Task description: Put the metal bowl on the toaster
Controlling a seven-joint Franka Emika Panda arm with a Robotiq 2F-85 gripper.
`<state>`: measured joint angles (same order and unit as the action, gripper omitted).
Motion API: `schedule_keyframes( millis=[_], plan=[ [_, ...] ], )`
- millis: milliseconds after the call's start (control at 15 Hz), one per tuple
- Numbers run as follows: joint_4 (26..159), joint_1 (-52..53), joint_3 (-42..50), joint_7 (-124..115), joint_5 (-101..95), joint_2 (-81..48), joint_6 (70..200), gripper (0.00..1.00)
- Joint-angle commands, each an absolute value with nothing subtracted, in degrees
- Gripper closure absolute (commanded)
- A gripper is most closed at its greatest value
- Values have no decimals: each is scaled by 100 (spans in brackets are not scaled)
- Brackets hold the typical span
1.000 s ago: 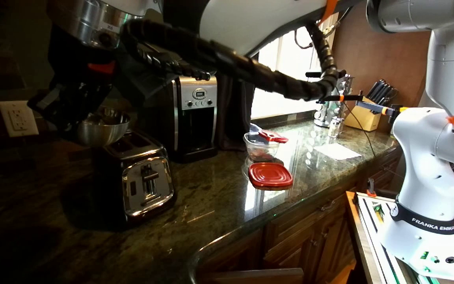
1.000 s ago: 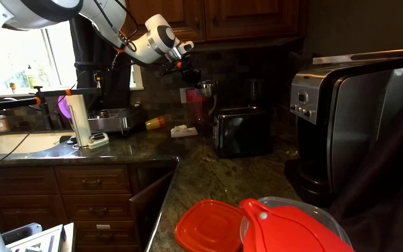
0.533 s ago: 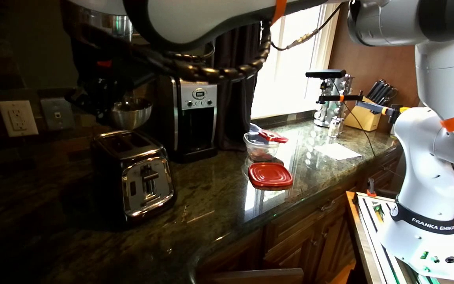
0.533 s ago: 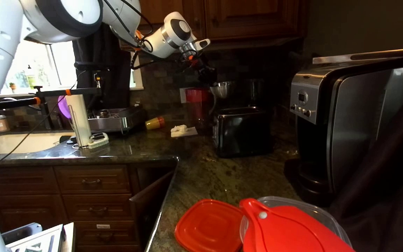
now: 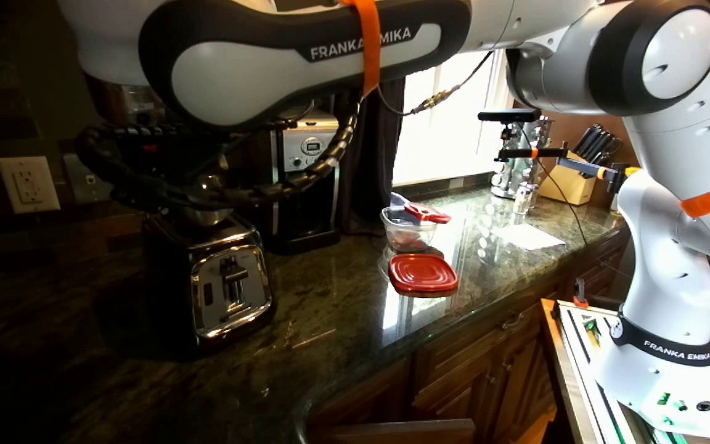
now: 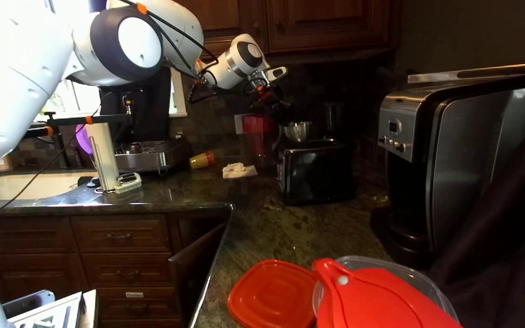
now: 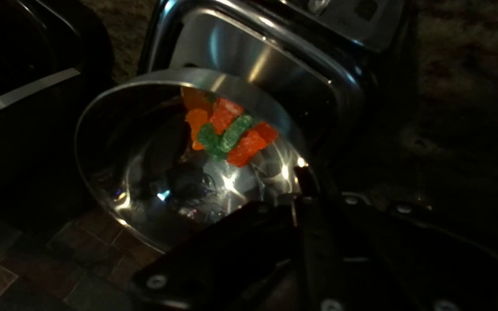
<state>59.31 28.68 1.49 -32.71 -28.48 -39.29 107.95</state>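
Note:
The metal bowl (image 6: 297, 131) is over the top of the toaster (image 6: 317, 175) in an exterior view. I cannot tell whether it touches the toaster. In an exterior view the arm's cable covers most of the bowl, and only its lower part (image 5: 209, 216) shows over the toaster (image 5: 232, 296). In the wrist view the bowl (image 7: 145, 125) is tilted and holds several orange, red and green candies (image 7: 227, 129). The toaster's chrome side (image 7: 240, 47) shows beyond it. My gripper (image 7: 307, 183) is shut on the bowl's rim; its fingers are dark.
The coffee maker (image 5: 309, 145) stands beside the toaster and also shows in an exterior view (image 6: 440, 173). A red lid (image 5: 423, 273) and a clear container (image 5: 409, 231) lie on the counter. A dark red object (image 6: 257, 132) stands behind the toaster. Cabinets (image 6: 326, 27) hang above.
My gripper has carried the bowl across towards the toaster and then lowered it close to the toaster's top. The toaster has not moved.

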Motion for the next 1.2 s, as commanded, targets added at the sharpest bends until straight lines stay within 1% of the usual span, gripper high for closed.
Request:
schedule_keyframes(
  millis=[0, 67, 133, 333, 467, 667, 733, 933, 1133],
  plan=[
    [5283, 2821, 180, -3408, -2712, -4312, 10578, 71],
    [5209, 2810, 177, -3433, -2703, -4347, 10564, 70],
    [5139, 2800, 175, -3478, -2698, -4362, 10550, 65],
    [4992, 2804, 186, -3656, -2727, -4341, 10526, 41],
    [4994, 2834, 173, -3808, -2755, -4225, 10657, 27],
    [5058, 2974, 233, -4198, -2915, -3969, 10716, 4],
    [5032, 3016, 258, -4317, -2963, -3935, 10703, 0],
    [5285, 2951, 20, -4496, -2659, -3616, 11176, 0],
    [5560, 2986, 39, -4956, -2697, -3391, 11337, 0]
  ],
)
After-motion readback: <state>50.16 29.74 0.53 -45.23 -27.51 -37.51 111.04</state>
